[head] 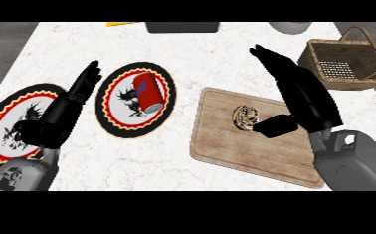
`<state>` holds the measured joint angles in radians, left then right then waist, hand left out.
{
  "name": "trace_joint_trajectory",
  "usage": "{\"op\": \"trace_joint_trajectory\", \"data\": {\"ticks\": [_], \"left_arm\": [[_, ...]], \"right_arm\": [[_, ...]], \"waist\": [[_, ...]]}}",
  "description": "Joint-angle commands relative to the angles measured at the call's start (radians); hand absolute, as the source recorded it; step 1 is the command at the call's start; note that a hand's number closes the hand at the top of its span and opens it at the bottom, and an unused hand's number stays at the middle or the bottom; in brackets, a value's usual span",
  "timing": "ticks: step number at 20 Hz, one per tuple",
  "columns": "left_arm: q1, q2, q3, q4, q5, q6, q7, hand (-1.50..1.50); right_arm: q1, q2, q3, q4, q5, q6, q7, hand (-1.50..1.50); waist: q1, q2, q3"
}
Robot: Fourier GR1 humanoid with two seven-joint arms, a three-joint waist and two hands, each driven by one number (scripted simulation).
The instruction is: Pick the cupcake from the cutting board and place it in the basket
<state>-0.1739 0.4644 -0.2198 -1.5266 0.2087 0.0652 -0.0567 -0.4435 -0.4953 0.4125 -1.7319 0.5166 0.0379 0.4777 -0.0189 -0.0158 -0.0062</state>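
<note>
While the spread right hand (305, 96) nears the cupcake (246, 117), a red drink can lies on a plate (112, 114).

A white, faintly marbled desk (191, 54) fills nearly the whole view, lit evenly, with soft shadows lying under what stands on it. Its left edge runs slantwise, and beyond it a strip of dark grey floor (13, 41) shows. Along the far edge a dark grey box-like thing (182, 27) is cut off by the view's top, with a yellow scrap (122, 24) to its left and a pale grey rounded thing (291, 27) to its right.
</note>
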Motion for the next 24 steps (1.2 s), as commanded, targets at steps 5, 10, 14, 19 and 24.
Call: {"op": "trace_joint_trajectory", "data": {"ticks": [5,10,14,19,24], "left_arm": [[-0.008,-0.028,-0.003,0.032,-0.034,0.012,-0.017,0.00],[-0.003,-0.036,0.014,-0.046,-0.039,0.004,0.047,0.00],[0.054,-0.028,0.034,-0.085,-0.036,-0.056,0.015,0.00],[0.004,-0.103,0.031,-0.045,-0.104,-0.032,0.034,0.00],[0.004,-0.128,0.043,-0.060,-0.113,-0.047,0.052,0.00]], "right_arm": [[-0.085,-0.116,-0.080,-0.218,-0.329,0.483,0.338,-1.50],[-0.078,-0.121,-0.196,-0.357,-0.508,0.578,0.550,-1.50],[-0.043,-0.184,-0.297,-0.345,-0.552,0.614,0.499,-1.50],[0.137,-0.147,-0.326,-0.347,-0.398,0.588,0.287,-1.50],[0.095,-0.015,-0.264,-0.215,-0.244,0.489,0.224,-1.50]], "waist": [[-0.007,0.009,0.003],[0.011,0.011,0.005],[0.019,0.013,0.006],[0.017,0.015,0.007],[0.026,0.017,0.007]]}}
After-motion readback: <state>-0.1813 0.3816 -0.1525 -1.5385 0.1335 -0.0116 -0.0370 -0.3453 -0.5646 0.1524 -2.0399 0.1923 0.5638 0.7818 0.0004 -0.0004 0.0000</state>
